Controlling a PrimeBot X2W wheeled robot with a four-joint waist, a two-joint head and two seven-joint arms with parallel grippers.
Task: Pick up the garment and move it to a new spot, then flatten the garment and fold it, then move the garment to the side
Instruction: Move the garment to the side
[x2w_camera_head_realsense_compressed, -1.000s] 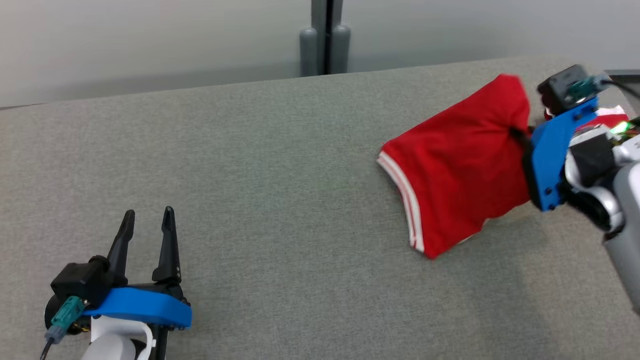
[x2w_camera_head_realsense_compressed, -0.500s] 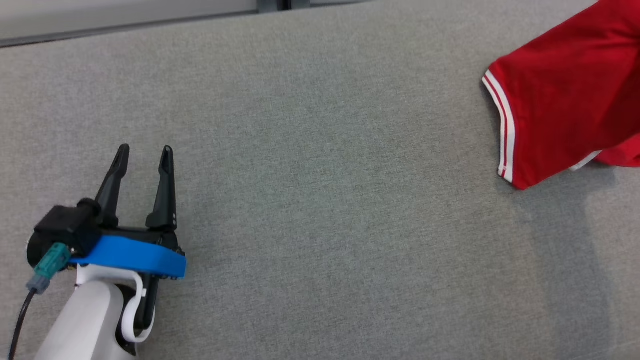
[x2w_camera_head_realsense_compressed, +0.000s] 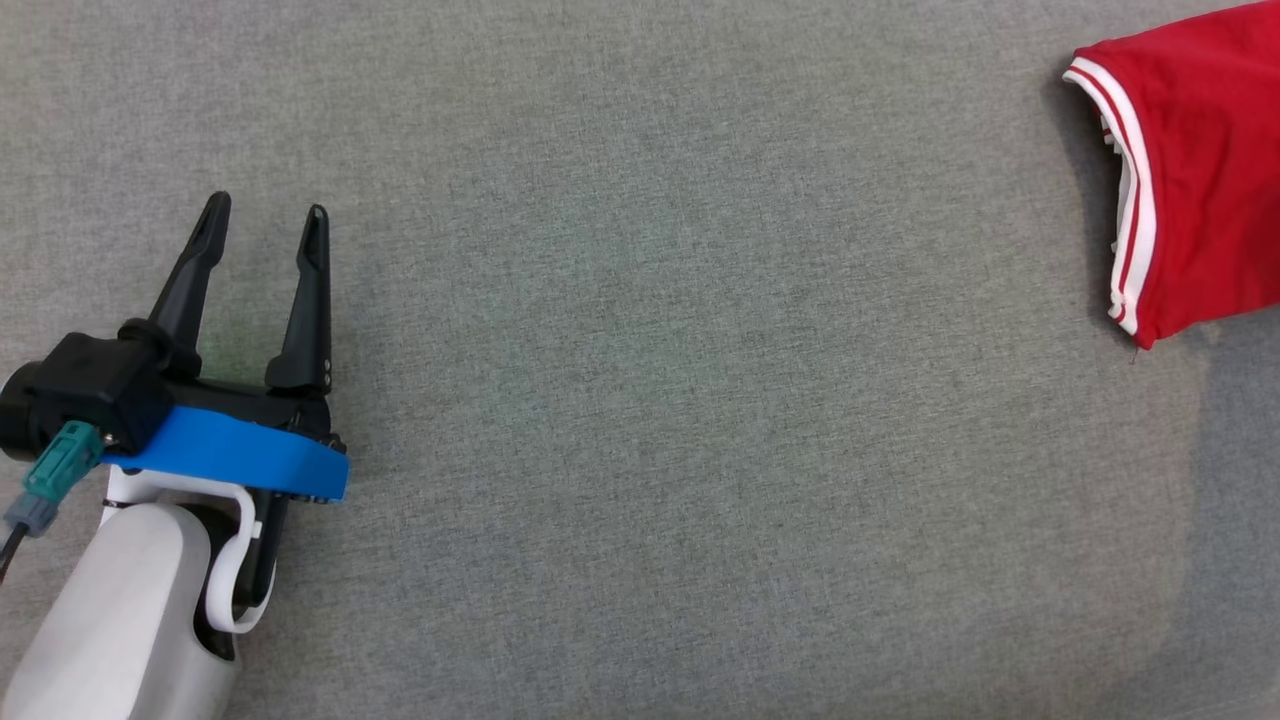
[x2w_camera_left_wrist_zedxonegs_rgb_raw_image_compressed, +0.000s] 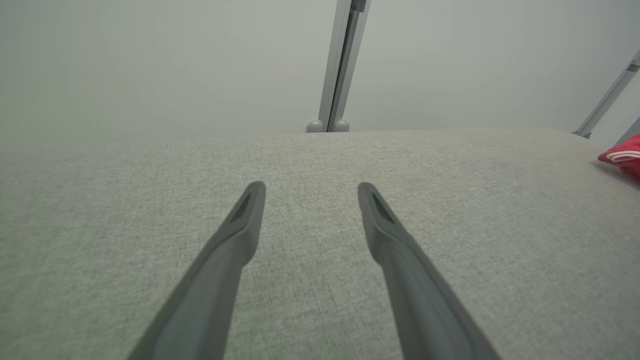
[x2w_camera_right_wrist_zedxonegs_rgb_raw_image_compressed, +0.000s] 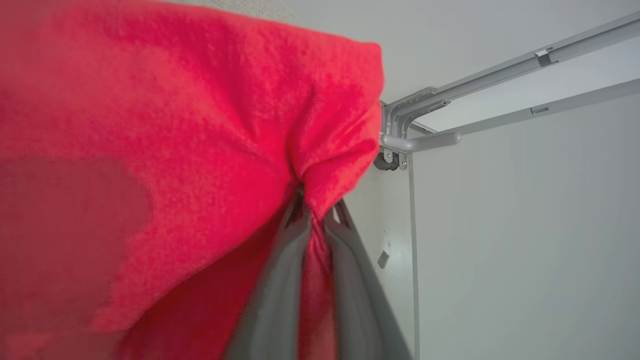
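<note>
Garment (x2w_camera_head_realsense_compressed: 1200, 180), red with white-striped trim, shows at the upper right edge of the head view and runs off the frame. Its striped hem (x2w_camera_head_realsense_compressed: 1135, 200) faces the middle of the picture. A dark shadow lies beside it on the grey surface (x2w_camera_head_realsense_compressed: 650, 400), so this part probably hangs a little clear of the surface rather than lying flat, though I cannot tell for certain.

In the right wrist view the right gripper (x2w_camera_right_wrist_zedxonegs_rgb_raw_image_compressed: 320, 207) rises from the bottom centre. Its fingers are clenched almost together on a bunched fold of the red cloth, and the rest drapes over the left half of that frame. A single pinch like this lets the cloth hang free, which suits carrying it more than spreading it.

The left gripper (x2w_camera_head_realsense_compressed: 266, 206) sits at the lower left of the head view with its fingers spread wide and nothing between them. In its own wrist view only bare surface lies between the fingers, and the garment is a small red patch at the right edge, well apart. It seems to be parked out of the way.

By my reading this is the last step, the move to the side, and flattening and folding are already done. The right side of the table looks like the natural place to set the garment down.
</note>
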